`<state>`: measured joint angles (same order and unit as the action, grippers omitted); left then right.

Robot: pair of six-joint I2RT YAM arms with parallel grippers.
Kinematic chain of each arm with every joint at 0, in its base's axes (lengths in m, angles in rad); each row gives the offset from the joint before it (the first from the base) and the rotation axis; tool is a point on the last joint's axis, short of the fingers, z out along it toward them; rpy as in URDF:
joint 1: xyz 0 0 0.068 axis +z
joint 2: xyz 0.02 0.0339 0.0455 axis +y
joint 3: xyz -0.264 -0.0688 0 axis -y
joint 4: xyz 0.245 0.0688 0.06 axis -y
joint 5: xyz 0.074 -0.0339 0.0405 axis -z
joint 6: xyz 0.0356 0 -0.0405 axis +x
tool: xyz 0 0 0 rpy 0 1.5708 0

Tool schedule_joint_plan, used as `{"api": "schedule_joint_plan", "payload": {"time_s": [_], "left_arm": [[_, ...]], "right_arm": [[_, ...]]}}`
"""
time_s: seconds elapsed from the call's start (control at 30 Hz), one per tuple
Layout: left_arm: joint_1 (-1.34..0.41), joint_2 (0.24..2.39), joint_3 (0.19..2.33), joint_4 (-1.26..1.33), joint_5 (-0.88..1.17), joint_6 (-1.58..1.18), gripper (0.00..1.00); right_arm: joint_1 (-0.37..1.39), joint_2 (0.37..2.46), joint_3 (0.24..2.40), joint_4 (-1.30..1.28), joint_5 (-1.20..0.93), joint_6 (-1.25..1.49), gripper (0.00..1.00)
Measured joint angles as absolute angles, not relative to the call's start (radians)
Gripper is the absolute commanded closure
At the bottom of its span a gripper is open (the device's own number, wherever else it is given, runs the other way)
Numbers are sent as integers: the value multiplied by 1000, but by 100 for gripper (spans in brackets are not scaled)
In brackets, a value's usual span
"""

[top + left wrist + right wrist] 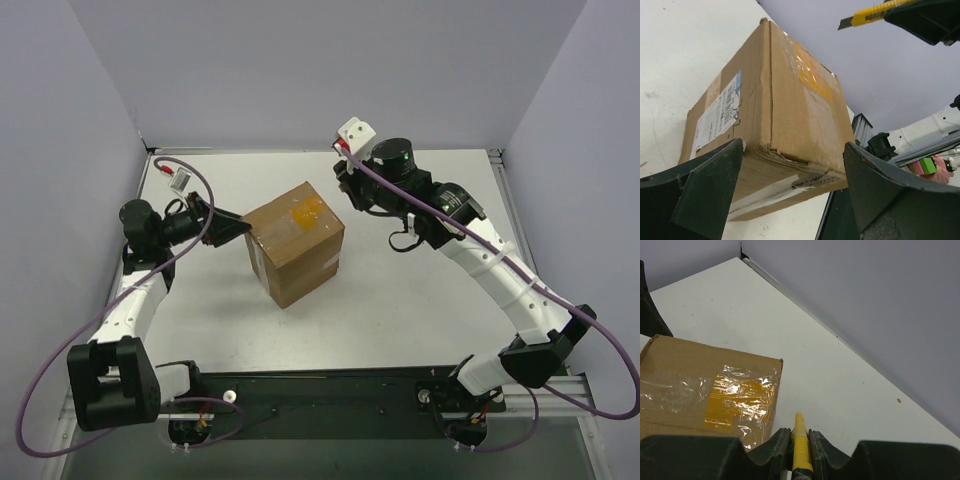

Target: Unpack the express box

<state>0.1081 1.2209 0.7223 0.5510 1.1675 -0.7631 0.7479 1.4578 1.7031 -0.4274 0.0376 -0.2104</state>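
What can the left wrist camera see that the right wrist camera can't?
Only the left wrist view shows the white label on the express box, with the open left end effector in front of it. Only the right wrist view shows the table out to its far corner. Both show the box's yellow taped patch and the knife.

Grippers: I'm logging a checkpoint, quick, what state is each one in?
Left gripper: open, facing the box, nothing held.
Right gripper: shut on the knife.
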Motion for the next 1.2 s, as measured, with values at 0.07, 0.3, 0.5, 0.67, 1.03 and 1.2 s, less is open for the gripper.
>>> {"api": "schedule_joint_plan", "payload": {"time_s": [0.07, 0.3, 0.5, 0.67, 1.03, 1.2], "left_arm": [[114, 1183, 722, 457, 1184, -703, 10], [117, 1055, 739, 160, 1255, -538, 9], [192, 1039, 865, -121, 1264, -377, 12], [202, 1053, 931, -57, 1251, -441, 37], [42, 1282, 1005, 277, 1277, -690, 93], [7, 1293, 1005, 307, 1287, -696, 94]], "right_arm": [[748, 1446, 1694, -427, 38, -210, 100], [748, 1389, 1677, -434, 31, -210, 100], [748, 1371, 1690, -492, -113, -234, 100], [749, 1395, 1782, -539, -205, -186, 100], [1013, 1396, 1681, -328, -185, -43, 100], [1103, 1395, 1549, -298, -107, -45, 100]]}}
